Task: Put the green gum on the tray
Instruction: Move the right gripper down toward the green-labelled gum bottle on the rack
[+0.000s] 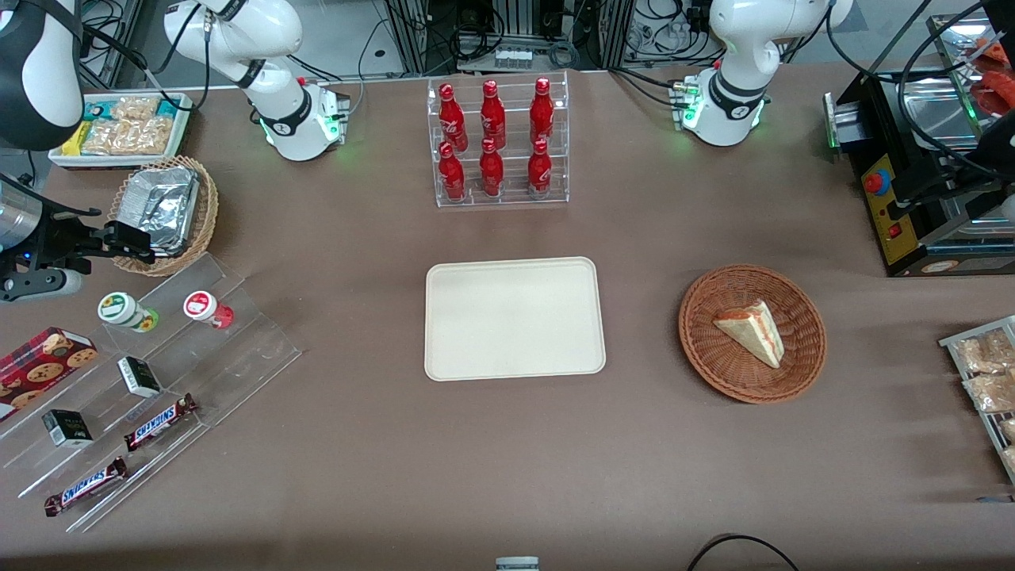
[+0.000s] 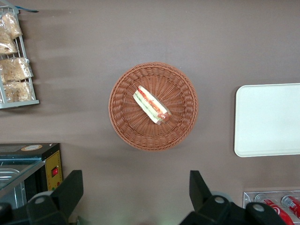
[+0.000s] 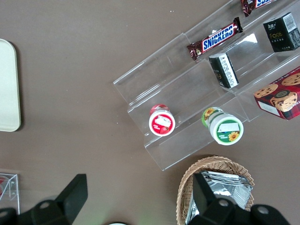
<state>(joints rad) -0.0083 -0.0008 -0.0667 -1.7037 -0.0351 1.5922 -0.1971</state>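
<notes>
Far left of the front frame, the gripper [image 1: 119, 238] hangs over a wicker basket [image 1: 208, 208] of foil packs [image 1: 161, 208], its jaws spread wide with nothing between them. Just below it in the frame, nearer the front camera, stands the green gum [image 1: 127, 312] on the top step of a clear stepped stand [image 1: 238, 349], white lid up with a green mark, apart from the fingers. Beside it sits the red gum [image 1: 208, 308]. Lower steps carry two dark boxes [image 1: 139, 376], one reading "Face" in the wrist view, and two bars clearly lettered SNICKERS [image 1: 160, 422]. A red cookie box [image 1: 44, 361] lies at the stand's edge.

From the wrist camera, the green gum [image 3: 224, 126] shows a sunflower on its lid, and the black fingers [image 3: 70, 197] stand well apart from each other.

Centre frame: the tray [image 1: 514, 319] lies flat and cream, nothing on it. Above it in the frame, a clear rack [image 1: 499, 143] holds six red bottles [image 1: 492, 119]; their script is too small to read.

Right of the tray, a second basket [image 1: 752, 333] holds a wedge of sandwich [image 1: 752, 331].
</notes>
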